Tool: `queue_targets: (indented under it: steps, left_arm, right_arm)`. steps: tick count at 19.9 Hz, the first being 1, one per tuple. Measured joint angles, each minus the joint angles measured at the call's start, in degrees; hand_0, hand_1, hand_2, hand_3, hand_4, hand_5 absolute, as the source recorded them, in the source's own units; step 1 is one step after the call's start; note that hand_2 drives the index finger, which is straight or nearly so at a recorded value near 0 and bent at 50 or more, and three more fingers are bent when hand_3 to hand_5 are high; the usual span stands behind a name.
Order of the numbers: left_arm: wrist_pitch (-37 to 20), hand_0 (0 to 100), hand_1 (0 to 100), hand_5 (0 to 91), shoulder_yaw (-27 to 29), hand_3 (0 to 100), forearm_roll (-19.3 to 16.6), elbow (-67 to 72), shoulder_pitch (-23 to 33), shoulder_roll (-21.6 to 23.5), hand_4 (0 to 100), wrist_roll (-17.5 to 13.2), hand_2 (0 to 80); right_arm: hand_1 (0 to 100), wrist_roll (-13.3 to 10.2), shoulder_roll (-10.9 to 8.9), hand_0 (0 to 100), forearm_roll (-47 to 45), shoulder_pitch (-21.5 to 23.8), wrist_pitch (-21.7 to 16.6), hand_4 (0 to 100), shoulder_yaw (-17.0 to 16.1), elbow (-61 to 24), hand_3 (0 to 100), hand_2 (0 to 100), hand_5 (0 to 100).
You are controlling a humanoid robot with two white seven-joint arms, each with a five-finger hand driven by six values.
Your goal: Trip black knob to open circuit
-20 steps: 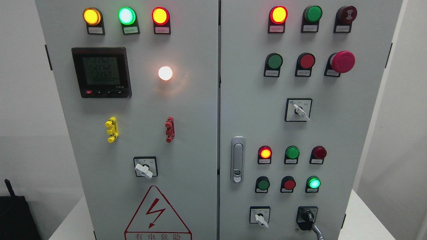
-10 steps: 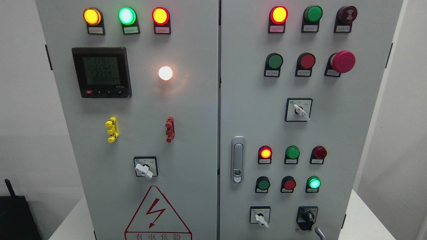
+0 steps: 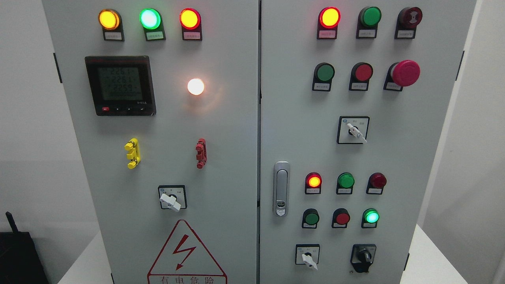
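With neither robot hand in view, I'd pinch the small, stiff black knob [image 3: 363, 257] across its raised grip.

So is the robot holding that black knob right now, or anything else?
Nothing is held in this view: neither hand shows, and the black knob at the cabinet's lower right stands untouched.

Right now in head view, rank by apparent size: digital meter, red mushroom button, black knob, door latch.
1. digital meter
2. door latch
3. red mushroom button and black knob: too close to rank.
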Motion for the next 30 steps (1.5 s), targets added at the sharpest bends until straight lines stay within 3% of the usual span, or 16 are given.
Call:
queue_targets:
  steps: [2,3,4,5,7,9,12,20,30]
  left_arm:
    - [0.00,12,39,0.0,0.00,0,0.00,0.00,0.00,0.00,0,0.00,0.0]
    - [0.00,12,39,0.0,0.00,0,0.00,0.00,0.00,0.00,0,0.00,0.0]
    - [0.00,12,39,0.0,0.00,0,0.00,0.00,0.00,0.00,0,0.00,0.0]
    - [0.00,12,39,0.0,0.00,0,0.00,0.00,0.00,0.00,0,0.00,0.0]
    - [0.00,12,39,0.0,0.00,0,0.00,0.00,0.00,0.00,0,0.00,0.0]
    - [0.00,12,39,0.0,0.00,0,0.00,0.00,0.00,0.00,0,0.00,0.0]
    - [0.00,12,39,0.0,0.00,0,0.00,0.00,0.00,0.00,0,0.00,0.0]
    - [0.00,12,39,0.0,0.00,0,0.00,0.00,0.00,0.00,0,0.00,0.0]
    - [0.00,12,39,0.0,0.00,0,0.00,0.00,0.00,0.00,0,0.00,0.0]
  right_arm:
    - [74,-0.01,-0.01,84,-1.49,1.62,-1.56,76,0.24,-0.09,89,3,72]
    - [57,-0.14,-0.02,77,-2.36,2.49,-2.49,65,0.44,-0.13,79,3,56]
    - [38,-0.28,-0.02,66,-2.96,3.24,-3.19,47,0.61,-0.16,59,4,42]
    - [35,-0.34,-0.04,61,-3.25,3.89,-3.91,42,0.99,-0.19,54,4,39]
    - [21,-0.30,-0.14,38,-3.45,4.67,-4.75,25,1.36,-0.20,37,2,25]
    - [11,-0.13,-0.25,22,-3.83,5.28,-5.19,15,1.50,-0.21,26,0,12]
    - [1,0.06,-0.30,12,-5.32,5.34,-5.38,7,1.65,-0.21,20,0,0]
    - [0,1.71,-0.32,6,-5.65,5.34,-5.40,0,1.69,-0.21,12,0,0]
    - [0,1.91,-0.46,5,-7.15,5.32,-5.46,0,1.69,-0.25,6,0,0]
